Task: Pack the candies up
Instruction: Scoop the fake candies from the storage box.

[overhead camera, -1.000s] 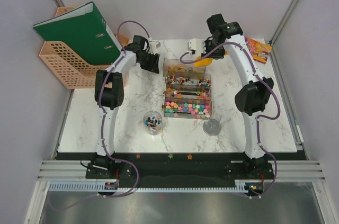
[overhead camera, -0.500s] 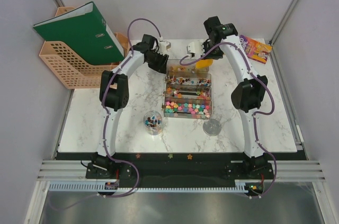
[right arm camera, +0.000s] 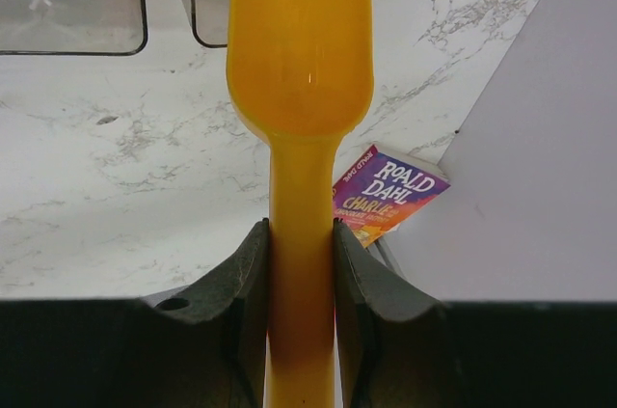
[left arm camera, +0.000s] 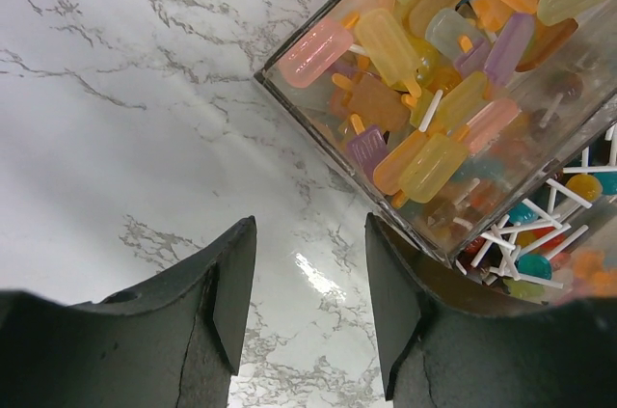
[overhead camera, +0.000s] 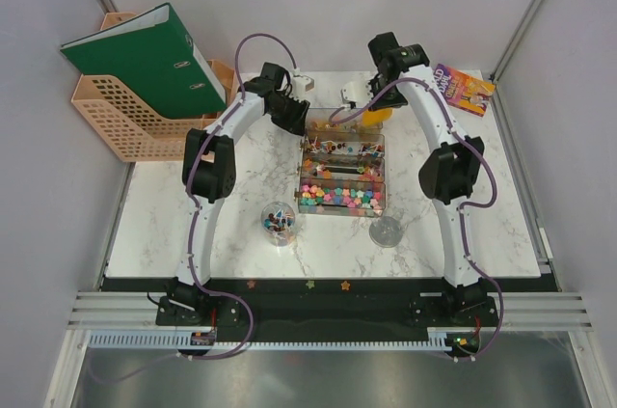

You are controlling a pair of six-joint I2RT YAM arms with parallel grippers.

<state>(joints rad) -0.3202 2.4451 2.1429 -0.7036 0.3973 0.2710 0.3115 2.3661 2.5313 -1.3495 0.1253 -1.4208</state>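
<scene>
While the right gripper point(right arm camera: 301, 234) pinched the handle of an orange plastic scoop point(right arm camera: 301, 51), both fingers flat against its sides, the scoop's bowl pointed toward the far end of a clear rectangular plastic box point(overhead camera: 384, 176). Beside the scoop a purple paperback book point(right arm camera: 388, 191) lay on the white marble-patterned table point(right arm camera: 116, 186), by the wall. Left gripper point(left arm camera: 310, 283): jaws spread, nothing between them, above bare marble just off the box's far-left corner. Popsicle-shaped sweets point(left arm camera: 424, 61) filled that corner compartment. Tiny multicoloured candies point(overhead camera: 342, 199) sat in the box's nearest compartment. A clear round plastic cup point(overhead camera: 278, 223), near the box's front-left corner, held a few colourful pieces; their kind was not discernible.
</scene>
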